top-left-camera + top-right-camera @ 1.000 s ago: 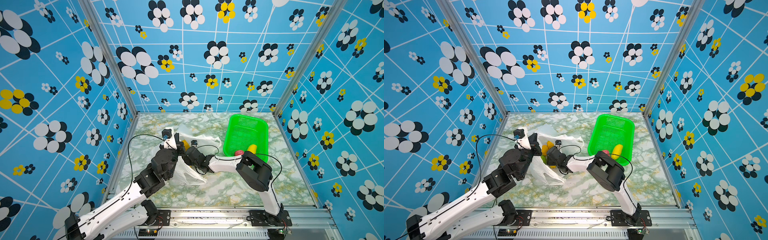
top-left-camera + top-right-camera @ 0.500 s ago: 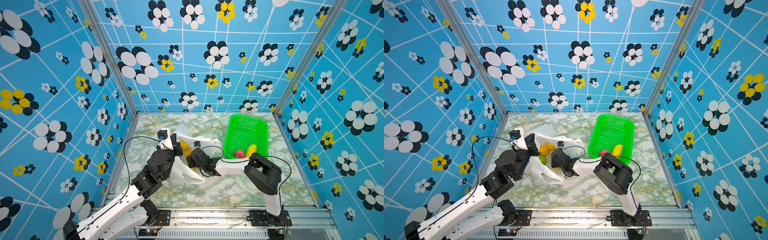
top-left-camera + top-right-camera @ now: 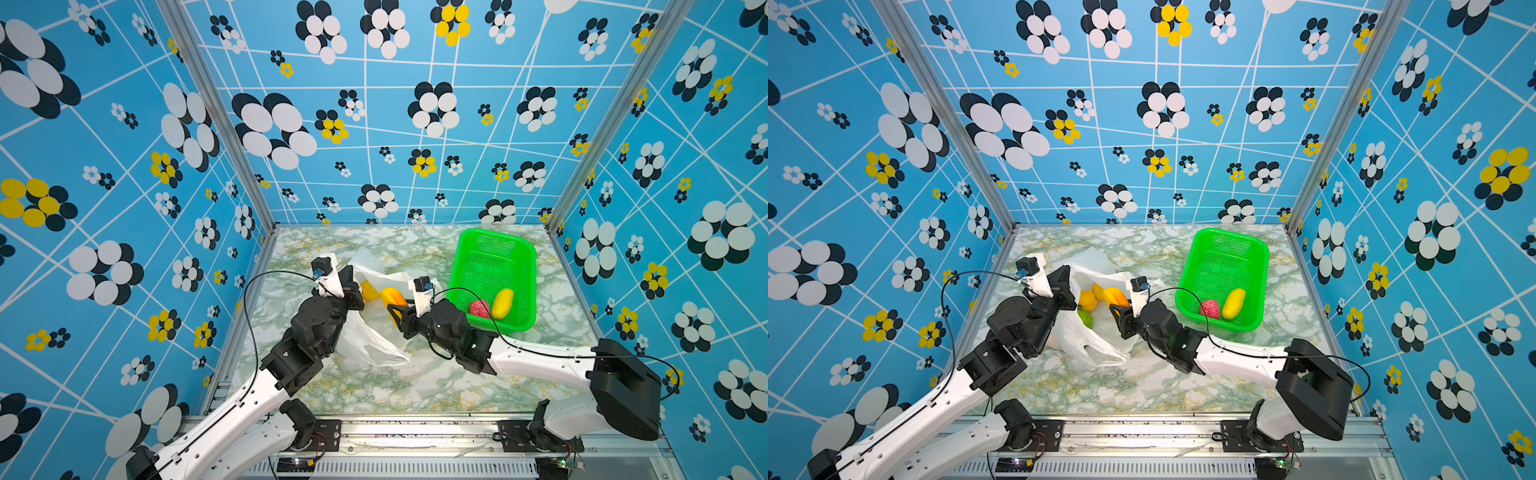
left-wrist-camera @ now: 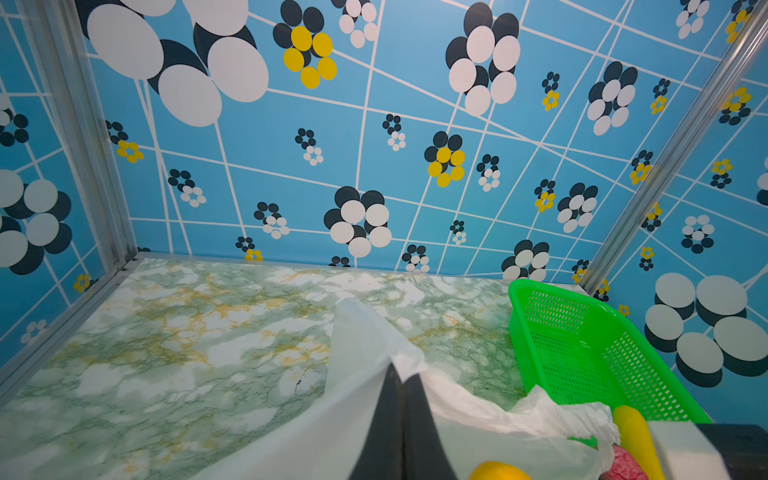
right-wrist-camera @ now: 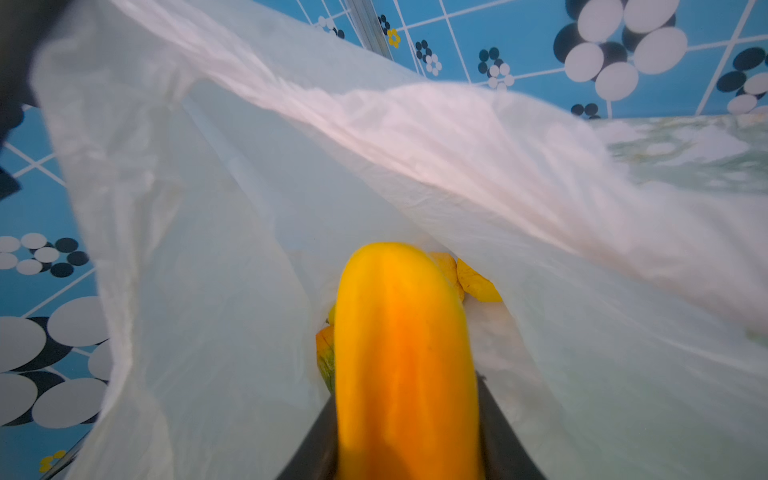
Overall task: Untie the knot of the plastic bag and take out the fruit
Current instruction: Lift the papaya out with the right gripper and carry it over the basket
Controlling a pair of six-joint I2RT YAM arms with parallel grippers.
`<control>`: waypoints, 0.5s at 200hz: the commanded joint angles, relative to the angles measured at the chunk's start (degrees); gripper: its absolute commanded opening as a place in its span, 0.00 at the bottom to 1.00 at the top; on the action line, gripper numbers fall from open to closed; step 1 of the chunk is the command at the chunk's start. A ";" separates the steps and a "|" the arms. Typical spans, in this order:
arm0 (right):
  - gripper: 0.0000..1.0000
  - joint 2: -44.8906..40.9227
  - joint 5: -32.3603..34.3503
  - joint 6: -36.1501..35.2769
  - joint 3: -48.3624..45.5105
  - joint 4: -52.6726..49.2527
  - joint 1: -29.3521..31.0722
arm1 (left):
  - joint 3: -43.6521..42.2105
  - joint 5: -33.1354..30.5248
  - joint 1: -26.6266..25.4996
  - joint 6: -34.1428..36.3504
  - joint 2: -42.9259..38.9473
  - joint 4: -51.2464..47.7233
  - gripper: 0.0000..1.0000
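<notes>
Below, a green-and-white marbled counter (image 3: 415, 386) is laid, closed in by blue flower-printed walls (image 3: 374, 124). Between the arms the plastic bag (image 3: 365, 340) is spread, its edge pinched by the closed left jaws. An orange-yellow fruit (image 5: 399, 353) is clamped by the right jaws at the bag's mouth, long axis in line with them, free end aimed into the bag.

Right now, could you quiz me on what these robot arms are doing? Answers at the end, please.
1. True or false: the left gripper is pinching the white bag.
2. How many fruits lie in the green basket?
3. The right gripper holds: A a spoon, B an orange fruit, C nothing.
Key: 1 true; 2 two, a red ball and a yellow fruit; 3 B.
</notes>
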 commanded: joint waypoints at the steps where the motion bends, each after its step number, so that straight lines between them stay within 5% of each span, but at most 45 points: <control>1: 0.29 -5.46 -0.82 -6.95 -1.66 -0.56 0.14 | -0.48 1.66 0.81 -1.17 -0.63 -0.24 0.00; 65: 0.25 -23.10 13.23 -15.52 -7.60 -8.99 -1.80 | -0.22 3.29 1.47 -1.73 -0.23 -0.80 0.00; 100: 0.24 -29.20 19.37 -10.62 -9.03 -15.06 -10.45 | -0.12 3.90 1.66 -1.91 -0.58 -0.72 0.00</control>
